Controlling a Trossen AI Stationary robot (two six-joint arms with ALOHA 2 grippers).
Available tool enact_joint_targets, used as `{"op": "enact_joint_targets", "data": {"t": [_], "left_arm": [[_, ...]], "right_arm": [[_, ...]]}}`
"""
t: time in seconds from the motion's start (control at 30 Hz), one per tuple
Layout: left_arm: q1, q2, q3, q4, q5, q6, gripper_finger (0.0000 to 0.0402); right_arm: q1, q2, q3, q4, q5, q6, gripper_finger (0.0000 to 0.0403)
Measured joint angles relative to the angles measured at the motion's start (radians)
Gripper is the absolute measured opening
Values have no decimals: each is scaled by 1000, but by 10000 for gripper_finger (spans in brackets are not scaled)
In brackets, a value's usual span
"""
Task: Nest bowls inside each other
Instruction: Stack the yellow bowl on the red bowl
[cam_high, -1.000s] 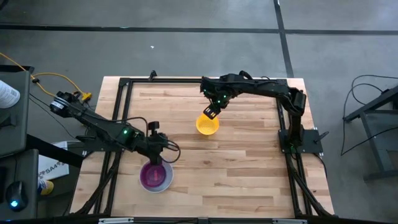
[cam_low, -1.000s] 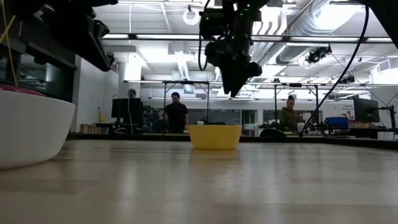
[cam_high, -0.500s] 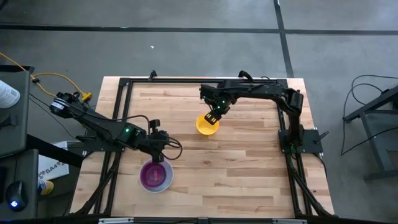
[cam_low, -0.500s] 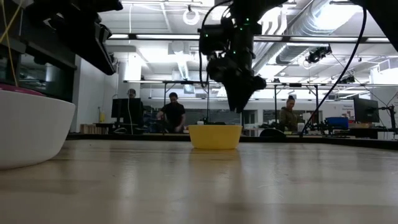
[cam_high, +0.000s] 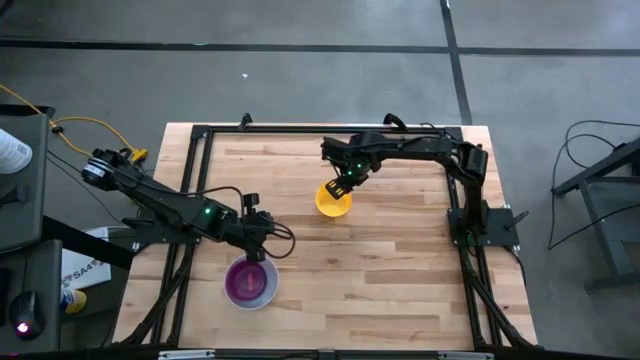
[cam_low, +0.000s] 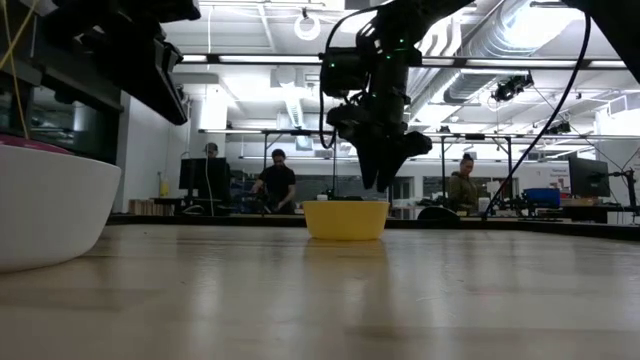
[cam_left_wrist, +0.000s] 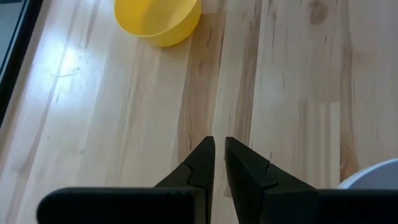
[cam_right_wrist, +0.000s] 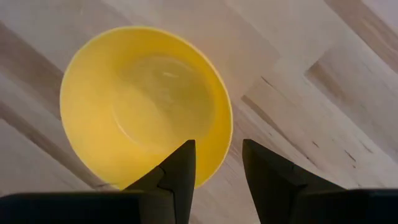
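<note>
While my right pincer (cam_high: 339, 189) hangs just above the yellow bowl (cam_high: 333, 200), its fingers stand apart, straddling the near rim without touching it. The bowl sits upright on the wooden desk (cam_high: 400, 260), toward the middle of the far half. My left pincer (cam_high: 262, 251) hovers over the far edge of the white bowl (cam_high: 250, 284), its fingers (cam_left_wrist: 203, 165) drawn nearly together with only a thin gap, clamped on nothing. That white bowl rests near the front left of the desk with the purple bowl (cam_high: 246, 282) nested inside it. The two groups lie well apart. People (cam_low: 274, 184) stand in the room beyond.
</note>
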Motion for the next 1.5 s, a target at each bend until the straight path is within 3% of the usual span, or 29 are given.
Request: {"op": "enact_joint_targets", "data": {"t": [0.4, 1.23, 1.5], "left_arm": [[0, 0, 0, -10, 2, -1, 38], [0, 0, 0, -9, 5, 2, 38], [0, 0, 0, -9, 5, 2, 38]], "right_arm": [[1, 0, 0, 0, 27, 163, 125], [37, -1, -97, 91, -31, 188, 125], [37, -1, -97, 109, -34, 180, 94]]}}
